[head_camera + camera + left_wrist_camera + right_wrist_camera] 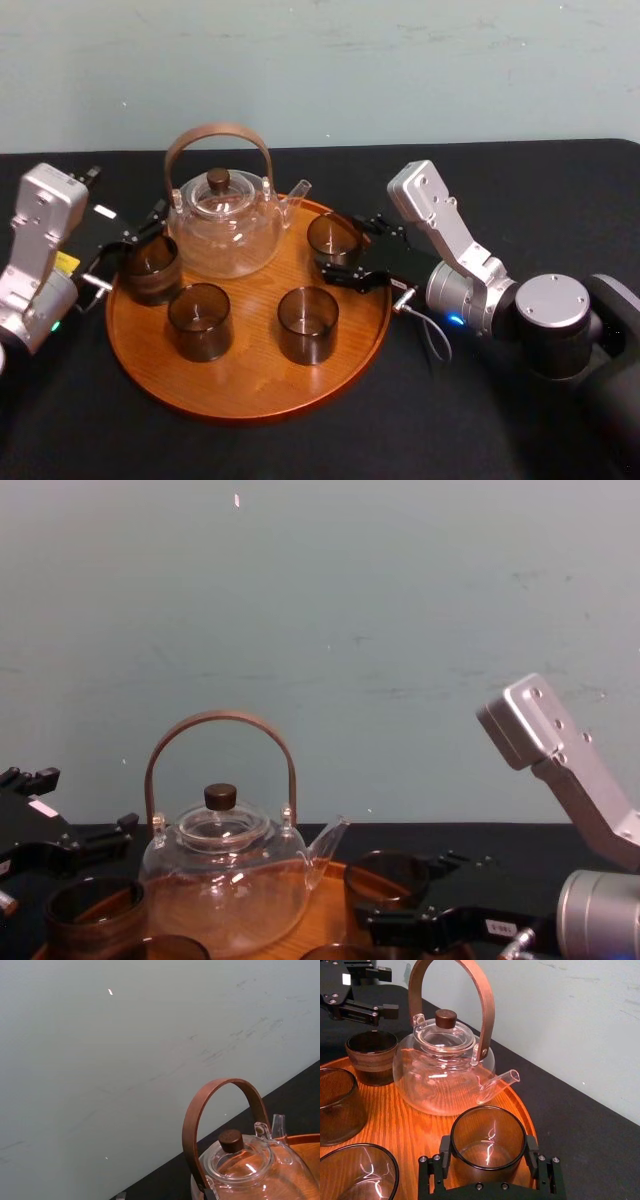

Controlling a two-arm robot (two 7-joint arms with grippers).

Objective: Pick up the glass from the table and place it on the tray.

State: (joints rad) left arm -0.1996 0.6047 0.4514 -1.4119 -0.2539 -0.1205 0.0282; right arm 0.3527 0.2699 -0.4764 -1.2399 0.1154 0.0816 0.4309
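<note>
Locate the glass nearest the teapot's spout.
The glass stands at the tray's right rear in the head view, beside the teapot spout, gripped by the right gripper.

Silver right arm (452, 232) — black screw-studded pincer (487, 1152); blue light (455, 320)

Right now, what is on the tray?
On the tray: a teapot and four glasses, the right gripper holding one, the left gripper beside another. Nothing there is covered.
</note>
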